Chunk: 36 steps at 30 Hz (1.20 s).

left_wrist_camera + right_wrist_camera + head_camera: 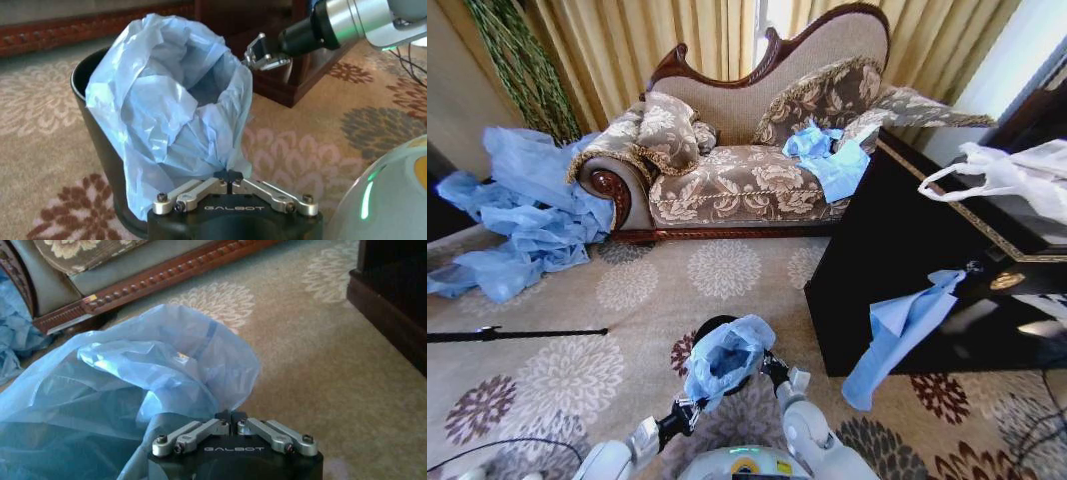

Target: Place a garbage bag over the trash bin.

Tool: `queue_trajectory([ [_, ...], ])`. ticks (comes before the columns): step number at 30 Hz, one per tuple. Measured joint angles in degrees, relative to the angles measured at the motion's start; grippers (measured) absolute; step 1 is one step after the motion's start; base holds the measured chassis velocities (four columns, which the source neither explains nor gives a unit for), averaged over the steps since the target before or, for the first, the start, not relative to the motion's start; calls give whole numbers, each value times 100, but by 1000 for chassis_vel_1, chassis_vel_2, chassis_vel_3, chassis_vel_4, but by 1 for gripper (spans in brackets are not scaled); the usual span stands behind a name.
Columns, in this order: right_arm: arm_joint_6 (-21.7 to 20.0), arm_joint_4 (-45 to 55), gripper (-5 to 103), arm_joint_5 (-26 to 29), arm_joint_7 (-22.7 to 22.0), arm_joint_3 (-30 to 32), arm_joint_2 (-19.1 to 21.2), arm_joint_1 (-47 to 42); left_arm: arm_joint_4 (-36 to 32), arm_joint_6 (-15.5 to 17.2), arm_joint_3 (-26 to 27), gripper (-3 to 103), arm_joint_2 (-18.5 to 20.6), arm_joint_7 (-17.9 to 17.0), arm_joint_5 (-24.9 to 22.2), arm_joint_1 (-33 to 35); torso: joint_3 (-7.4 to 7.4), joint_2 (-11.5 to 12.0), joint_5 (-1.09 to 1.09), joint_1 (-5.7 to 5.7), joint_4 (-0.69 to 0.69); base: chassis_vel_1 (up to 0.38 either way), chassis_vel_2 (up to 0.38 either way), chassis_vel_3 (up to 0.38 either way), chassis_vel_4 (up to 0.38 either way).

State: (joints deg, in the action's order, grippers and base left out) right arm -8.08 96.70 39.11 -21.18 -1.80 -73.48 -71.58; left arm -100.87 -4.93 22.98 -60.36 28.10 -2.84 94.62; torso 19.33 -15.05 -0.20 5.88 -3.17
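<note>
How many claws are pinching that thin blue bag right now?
2. The left claw grips the light blue translucent plastic garbage bag at its near edge over the black cylindrical trash bin; the right claw pinches the opposite edge.

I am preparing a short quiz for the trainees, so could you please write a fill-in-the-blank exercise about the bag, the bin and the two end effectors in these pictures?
1. The light blue garbage bag is bunched over the rim of the ____ trash bin.
2. The left end effector is shut on the ____ of the bag.
3. The right end effector also grips the bag, so the bag is held from ____ sides.
4. The bin stands on a ____-patterned carpet.

Missing words: black; edge; two; floral
</note>
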Motion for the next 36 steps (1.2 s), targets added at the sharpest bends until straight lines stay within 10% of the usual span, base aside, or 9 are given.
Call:
queue_trajectory([
  [14,51,-41,0,-216,132,-16,-86,-22,162,-144,13,1,-283,-463,-96,-128,0,0,0,0,1,0,0,0,0],
  [36,341,399,76,-1025,307,200,322,-672,-211,-924,468,83,-134,-493,-567,661,0,0,1,0,0,0,0,0,0],
])
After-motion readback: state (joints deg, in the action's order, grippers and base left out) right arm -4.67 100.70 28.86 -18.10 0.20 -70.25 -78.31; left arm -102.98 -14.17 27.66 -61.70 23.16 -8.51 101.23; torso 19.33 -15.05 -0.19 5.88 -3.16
